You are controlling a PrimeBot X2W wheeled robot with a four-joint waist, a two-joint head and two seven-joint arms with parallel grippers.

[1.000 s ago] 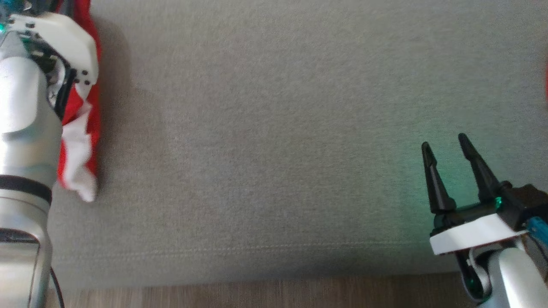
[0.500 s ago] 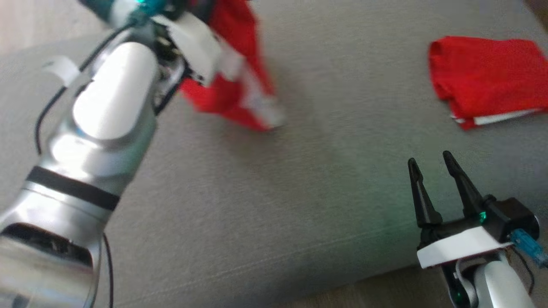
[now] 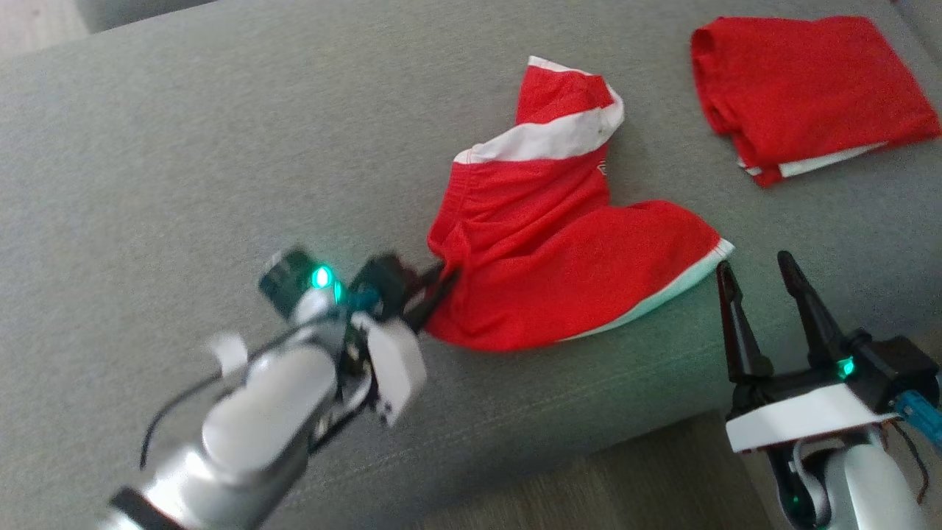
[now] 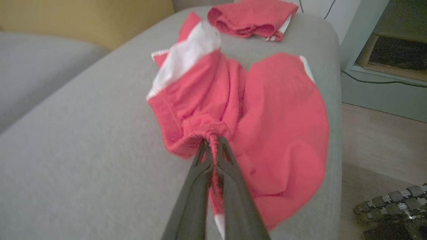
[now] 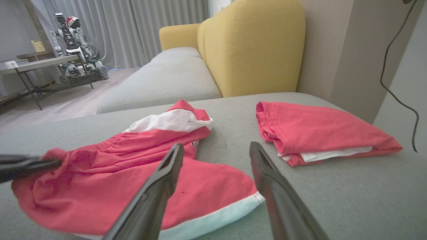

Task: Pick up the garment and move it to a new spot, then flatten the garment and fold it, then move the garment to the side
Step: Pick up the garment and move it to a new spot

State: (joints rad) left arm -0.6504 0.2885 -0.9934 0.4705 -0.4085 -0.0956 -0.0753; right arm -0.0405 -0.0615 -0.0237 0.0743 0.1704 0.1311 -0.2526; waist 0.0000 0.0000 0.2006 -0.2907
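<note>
**Left tool pinches the red garment; right tool stands spread**

Head view: the left tool (image 3: 440, 280) is pressed together on a bunched edge of the garment (image 3: 559, 272). The garment is red with white bands and lies crumpled near the middle of the grey cushion (image 3: 184, 147). The right tool (image 3: 754, 263) is spread and holds nothing, just beside the garment's white-banded hem. A folded red piece (image 3: 802, 96) lies apart at the far right.

Left wrist view: the two fingers of the left tool (image 4: 212, 138) meet on a twisted knot of red cloth. The rest of the garment (image 4: 283, 116) spreads beyond them on the cushion.

Right wrist view: the right tool (image 5: 216, 146) stands wide apart, and the garment (image 5: 133, 180) lies on the cushion beyond its fingers. The left tool (image 5: 50, 162) grips the garment's left end. The folded red piece (image 5: 317, 130) lies to the right, before a yellow backrest (image 5: 253, 46).
</note>
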